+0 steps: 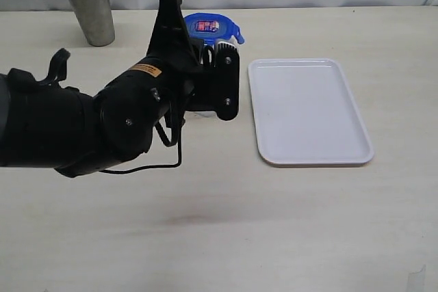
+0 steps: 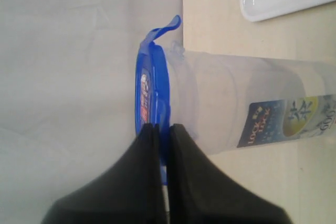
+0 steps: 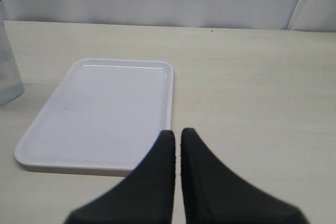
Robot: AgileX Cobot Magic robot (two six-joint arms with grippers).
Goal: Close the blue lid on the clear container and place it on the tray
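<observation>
Blue rounded-square plastic lid (image 1: 207, 25) sits on the tall clear plastic container (image 2: 220, 108), which stands on the pale counter (image 1: 274, 237) in the upper middle of the exterior frame, just left of the flat white rectangular tray (image 1: 311, 162). Left fingers (image 2: 142, 171) are together, with the tips against the lid's edge, probably to press it closed. One snap flap (image 2: 164, 27) stands open. Right fingers (image 3: 157, 182), also together, hover near the tray, idle.

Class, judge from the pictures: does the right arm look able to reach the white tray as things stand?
Probably yes. The tray lies just ahead of the right gripper, with nothing between them; the clear container stands off to one side.
</observation>
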